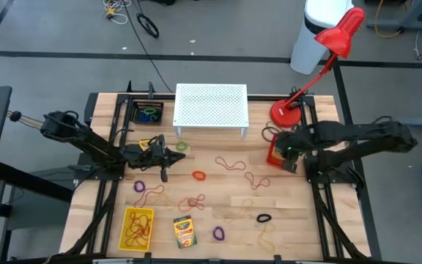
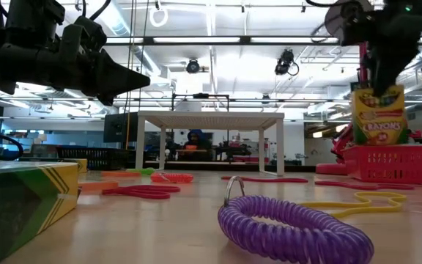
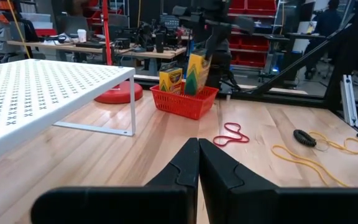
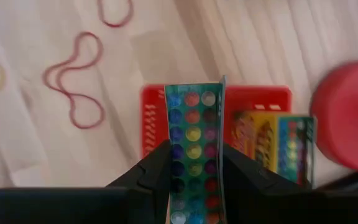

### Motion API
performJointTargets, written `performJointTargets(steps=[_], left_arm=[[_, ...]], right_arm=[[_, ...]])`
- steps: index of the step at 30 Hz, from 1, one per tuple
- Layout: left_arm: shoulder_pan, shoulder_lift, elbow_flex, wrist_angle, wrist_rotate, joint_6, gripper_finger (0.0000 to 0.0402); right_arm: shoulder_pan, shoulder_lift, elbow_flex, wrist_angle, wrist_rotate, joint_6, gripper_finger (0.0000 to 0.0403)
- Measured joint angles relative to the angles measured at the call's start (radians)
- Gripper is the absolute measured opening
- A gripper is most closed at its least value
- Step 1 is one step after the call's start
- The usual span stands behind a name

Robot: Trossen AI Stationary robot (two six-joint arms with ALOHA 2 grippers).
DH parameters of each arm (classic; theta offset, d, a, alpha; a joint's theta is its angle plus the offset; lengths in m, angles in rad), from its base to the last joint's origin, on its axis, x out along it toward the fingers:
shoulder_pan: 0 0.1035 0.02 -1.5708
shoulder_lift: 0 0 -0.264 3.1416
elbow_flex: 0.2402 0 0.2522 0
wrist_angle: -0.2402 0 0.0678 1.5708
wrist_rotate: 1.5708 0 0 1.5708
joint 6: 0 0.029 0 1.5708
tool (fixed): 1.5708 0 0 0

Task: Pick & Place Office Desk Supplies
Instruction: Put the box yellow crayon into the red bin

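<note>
My right gripper (image 4: 194, 152) hangs over the red basket (image 1: 275, 157) at the table's right, shut on a yellow-and-green crayon box (image 3: 197, 72). A second crayon box (image 4: 272, 148) stands inside the basket. A third (image 1: 184, 231) lies flat near the front edge. My left gripper (image 1: 165, 158) hovers left of centre, shut with nothing in it, pointing level. Coloured loops, purple (image 1: 218, 233), orange (image 1: 198, 176) and black (image 1: 264, 218), and reddish rubber bands (image 1: 229, 163) lie on the wood. My right gripper pinches the crayon box by two opposite sides (image 4: 194, 134) between its two fingers (image 4: 156, 163), near the box's upper end. The fingers come from above, pointing steeply down. The box hangs slightly tilted with its lower end at the basket's rim (image 3: 199, 93); whether it touches the bottom is hidden.
A white perforated stand (image 1: 211, 106) stands at the far centre, with a black tray (image 1: 149, 112) to its left. A red desk lamp (image 1: 288, 111) stands just behind the basket. A yellow tray (image 1: 138, 227) with rubber bands sits front left.
</note>
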Motion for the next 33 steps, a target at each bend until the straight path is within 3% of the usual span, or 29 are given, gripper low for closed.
performJointTargets(steps=[4,11,18,33], left_arm=[[0.0,0.0,0.0,0.0,0.0,0.0,0.0013],[0.0,0.0,0.0,0.001,0.0,0.005,0.0013],[0.0,0.0,0.0,0.0,0.0,0.008,0.0013],[0.0,0.0,0.0,0.0,0.0,0.008,0.0013]], right_arm=[[-0.058,-0.066,-0.066,0.006,0.0,-0.053,0.0113],[-0.155,-0.075,-0.156,0.08,-0.012,-0.158,0.0113],[-0.228,-0.072,-0.15,0.121,-0.042,-0.208,0.0113],[-0.237,0.008,-0.154,0.134,-0.071,-0.199,0.0113]])
